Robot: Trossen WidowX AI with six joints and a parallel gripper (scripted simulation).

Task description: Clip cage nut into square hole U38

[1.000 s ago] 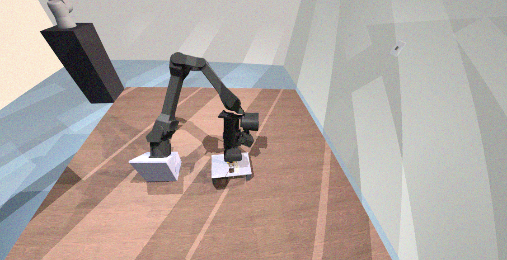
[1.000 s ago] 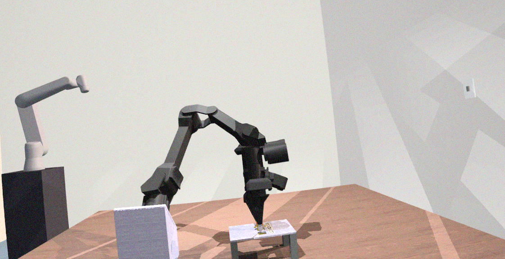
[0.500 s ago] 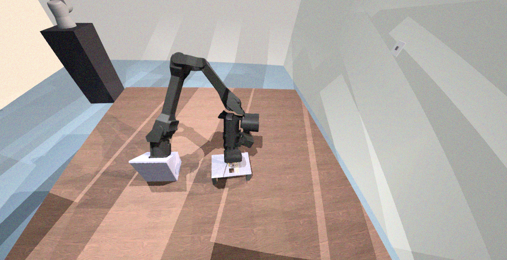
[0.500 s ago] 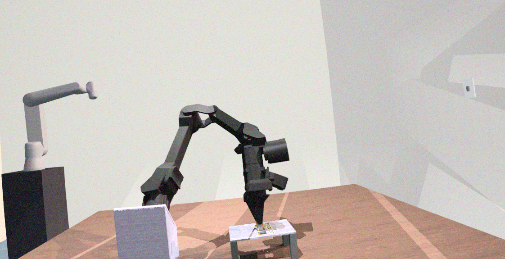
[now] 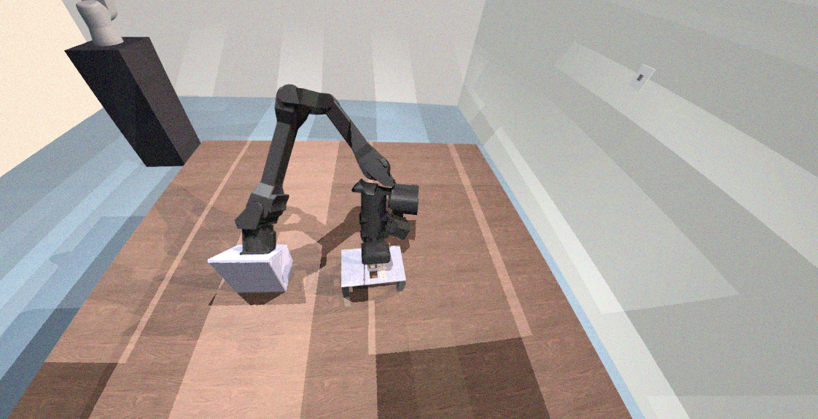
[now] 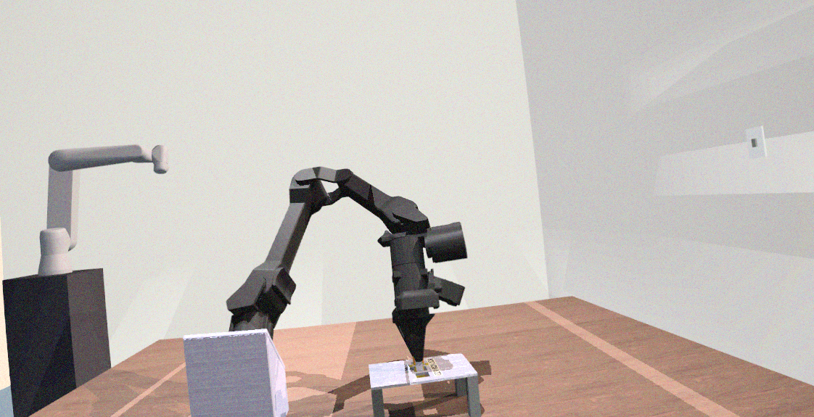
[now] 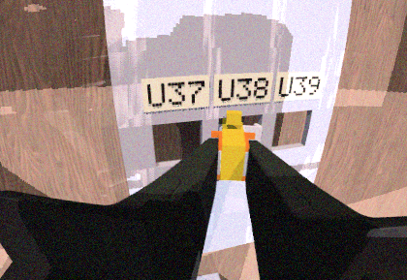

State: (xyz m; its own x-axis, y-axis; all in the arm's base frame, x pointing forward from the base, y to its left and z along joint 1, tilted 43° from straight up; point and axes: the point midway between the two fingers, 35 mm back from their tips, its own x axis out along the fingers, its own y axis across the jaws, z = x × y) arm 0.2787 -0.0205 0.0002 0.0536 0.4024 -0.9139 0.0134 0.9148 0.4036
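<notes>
Gripper [image 5: 375, 261] [image 6: 418, 359] [image 7: 232, 149] clamped on the nut [image 6: 414, 364] [image 7: 233, 155] rn, right over/at the U38 hole [image 7: 253, 120] in the plate [image 5: 351, 269] [image 6: 387, 376] [image 7: 160, 56]. Pickup's done; can't tell if wings are hooked. Release n backing off left, imo.

The cage nut [image 7: 233, 155] hides part of the U38 hole [image 7: 253, 120] in the wrist view.

Blk pedestal [image 5: 134, 101] [image 6: 54, 328] at 10 o'clock, wht wall switch [image 5: 643, 77] [image 6: 755, 141] at 2, light bands on grey walls [image 5: 343, 15] [image 6: 256, 72].
</notes>
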